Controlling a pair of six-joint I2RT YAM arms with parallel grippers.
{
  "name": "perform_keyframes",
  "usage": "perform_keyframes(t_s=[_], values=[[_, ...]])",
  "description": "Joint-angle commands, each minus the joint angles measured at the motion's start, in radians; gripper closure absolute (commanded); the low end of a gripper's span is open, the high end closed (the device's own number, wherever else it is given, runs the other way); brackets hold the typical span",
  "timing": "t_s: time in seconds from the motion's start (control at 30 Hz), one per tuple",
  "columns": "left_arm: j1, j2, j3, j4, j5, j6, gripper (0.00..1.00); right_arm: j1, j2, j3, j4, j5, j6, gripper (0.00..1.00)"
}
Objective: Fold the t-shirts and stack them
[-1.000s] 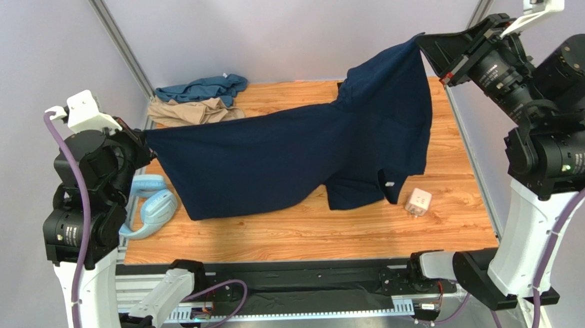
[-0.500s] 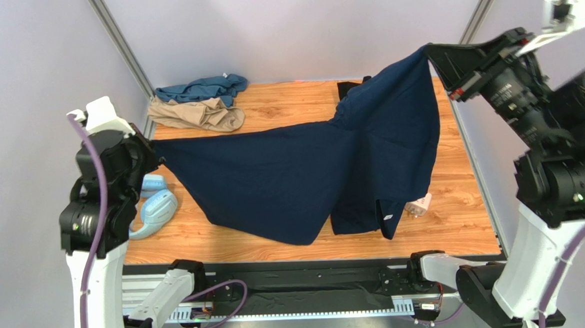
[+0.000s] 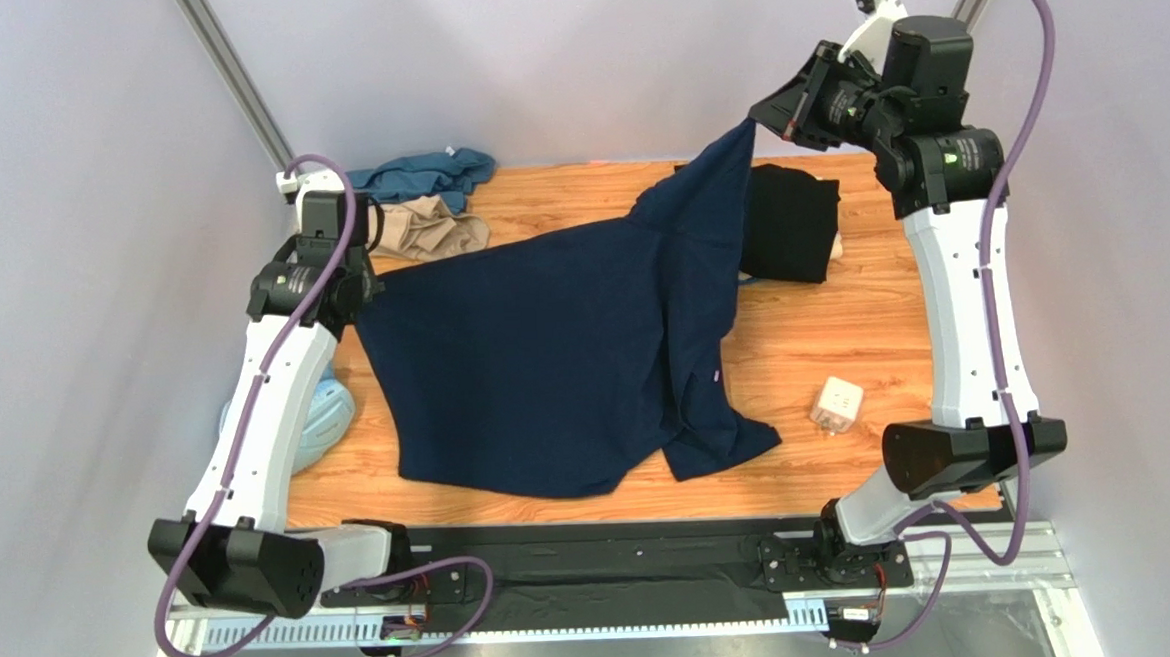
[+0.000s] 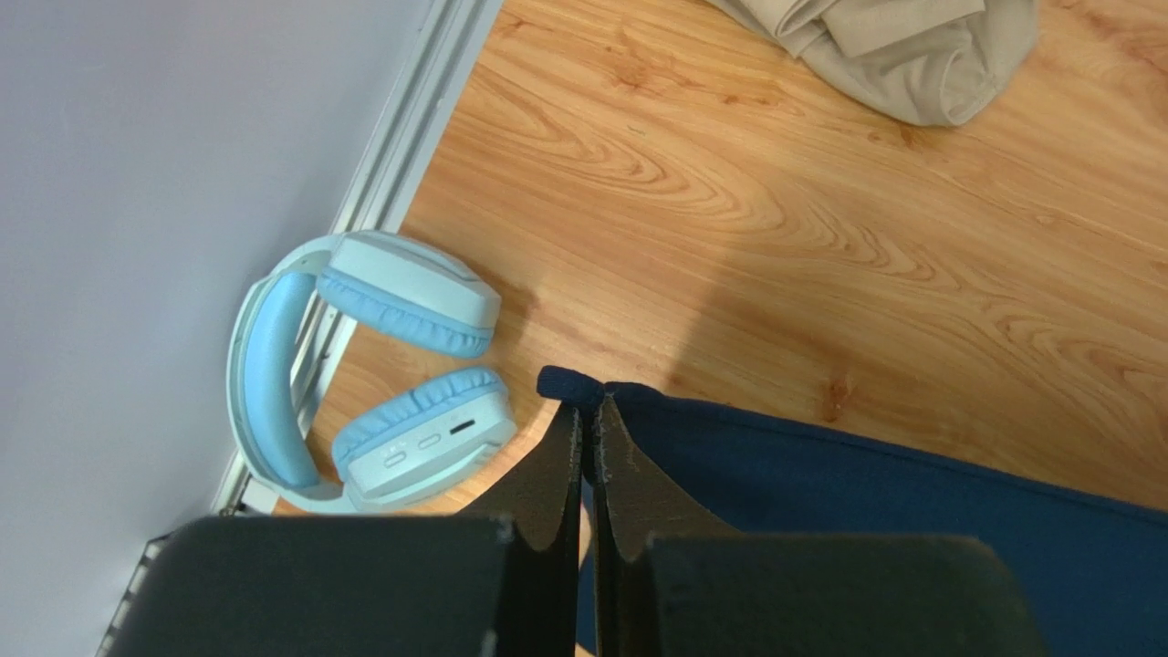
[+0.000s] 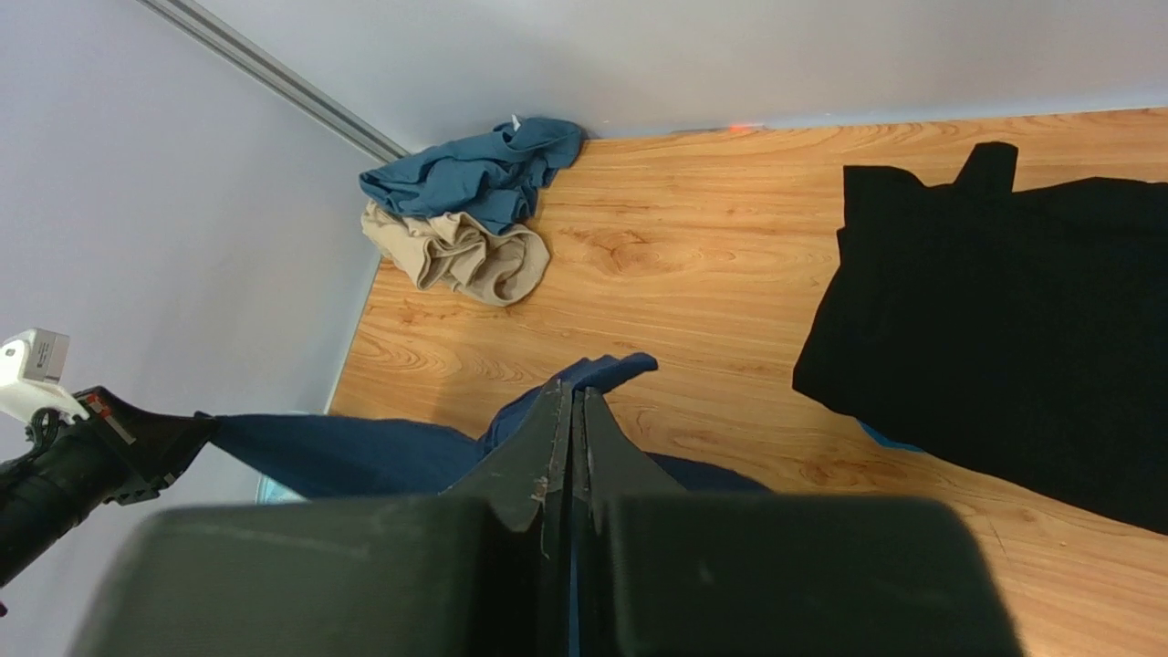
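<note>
Both claws are pinched tight on the navy t-shirt (image 3: 548, 361): the left claw (image 3: 365, 288) on a corner at middle left, the right claw (image 3: 756, 118) on a corner at upper right. The shirt spreads between them over the wooden surface (image 3: 877, 328). A black t-shirt (image 3: 793, 225) lies flat at upper right. The teal t-shirt (image 3: 418, 172) and tan t-shirt (image 3: 433, 229) sit crumpled at upper left. Pale blue headphones (image 4: 411, 294) are at the left edge and a white cube (image 3: 837, 404) at lower right. The walls are pale grey.

The dark navy blue cloth t-shirt (image 3: 548, 361) is looking soft and matt. The wood-grain table (image 3: 877, 328) is showing a smooth, faintly glossy surface.

Headphones (image 3: 325, 414) half behind left arm (image 3: 271, 383), tan t-shirt (image 4: 891, 55) cropped
</note>
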Motion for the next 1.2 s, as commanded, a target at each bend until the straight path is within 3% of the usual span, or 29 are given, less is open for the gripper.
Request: perform_keyframes(t_s=[0.0, 0.3, 0.53, 0.77, 0.93, 1.17], values=[[0.001, 0.013, 0.079, 0.073, 0.001, 0.015, 1.00, -0.001, -0.025, 0.104, 0.088, -0.025, 0.006, 1.00], [0.001, -0.100, 0.242, 0.033, 0.264, -0.011, 1.00, -0.030, -0.154, 0.213, 0.113, -0.064, 0.072, 1.00], [0.001, -0.402, 0.179, 0.117, 0.405, 0.026, 1.00, -0.032, -0.385, 0.129, 0.097, -0.013, 0.046, 1.00], [0.001, -0.521, 0.218, 0.051, 0.339, 0.033, 1.00, -0.026, -0.430, 0.242, 0.027, 0.097, 0.017, 1.00], [-0.009, -0.519, 0.213, 0.024, 0.269, 0.026, 1.00, -0.026, -0.395, 0.348, 0.007, 0.110, 0.030, 1.00], [-0.009, -0.492, 0.134, 0.028, 0.186, -0.001, 1.00, -0.026, -0.336, 0.364, 0.031, 0.133, 0.047, 1.00]])
